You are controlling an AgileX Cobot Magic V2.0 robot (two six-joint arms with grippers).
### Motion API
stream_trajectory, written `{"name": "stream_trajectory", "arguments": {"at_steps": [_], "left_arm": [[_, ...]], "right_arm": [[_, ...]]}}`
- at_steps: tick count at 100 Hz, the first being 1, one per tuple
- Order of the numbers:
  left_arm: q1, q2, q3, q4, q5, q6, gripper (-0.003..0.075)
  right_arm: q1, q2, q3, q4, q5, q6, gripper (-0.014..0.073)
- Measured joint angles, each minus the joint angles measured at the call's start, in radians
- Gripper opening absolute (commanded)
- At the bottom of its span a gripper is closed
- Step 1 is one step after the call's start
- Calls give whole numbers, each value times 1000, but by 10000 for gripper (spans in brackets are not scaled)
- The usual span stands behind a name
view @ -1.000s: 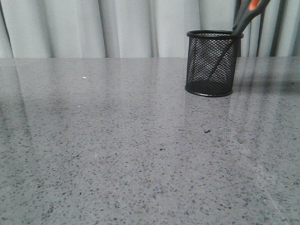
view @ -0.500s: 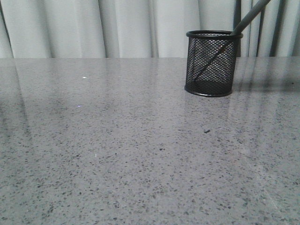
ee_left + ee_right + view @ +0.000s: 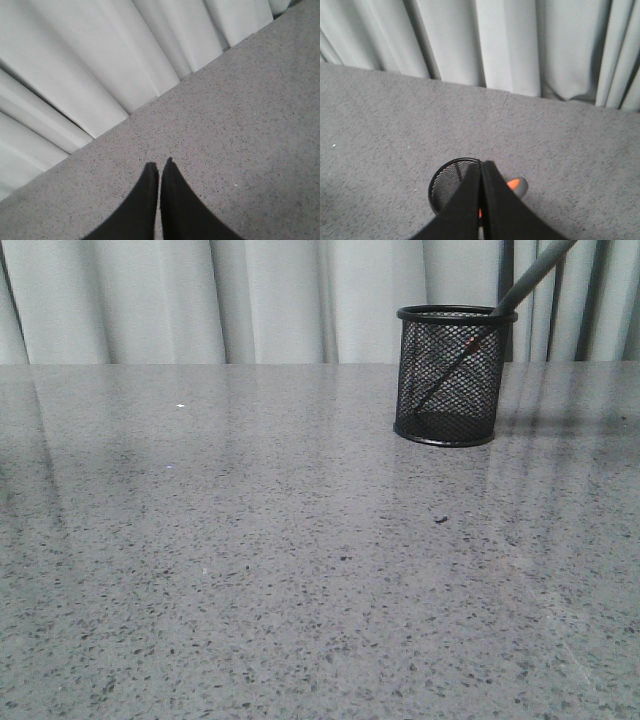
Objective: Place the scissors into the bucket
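Right wrist view: our right gripper, fingers together and empty, hangs above the bucket; the scissors lean toward 4 o'clock. The left gripper is closed and empty too.

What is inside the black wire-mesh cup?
The scissors stand slanted inside the black wire-mesh cup; slim dark blades show through the mesh, and a grey handle sticks out over the rim. The blade tips are not clear.
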Motion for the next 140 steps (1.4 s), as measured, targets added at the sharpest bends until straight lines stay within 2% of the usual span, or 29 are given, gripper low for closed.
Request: {"name": "stream_trajectory", "arguments": {"at_steps": [21,34,47,75,91,140], "left_arm": [[7,-111,247,-12,-246,-96,-20],[7,-216,454,-51,-471,-124,-21],[7,-334,681,-95,-675,-126,-20],[7,-591,1070,-215,-937,-128,-20],[7,-686,1158,-232,-994,-128,-20],[7,-698,1171,-234,-1013,-128,-20]], "right_arm": [[0,-252,351,2,-294,-50,-69],[0,-403,542,5,-430,-53,-69],[0,-531,705,5,-491,-53,-69],[0,-723,936,8,-548,-53,-69],[0,-760,976,8,-566,-53,-69],[0,-763,982,8,-566,-53,-69]]}}
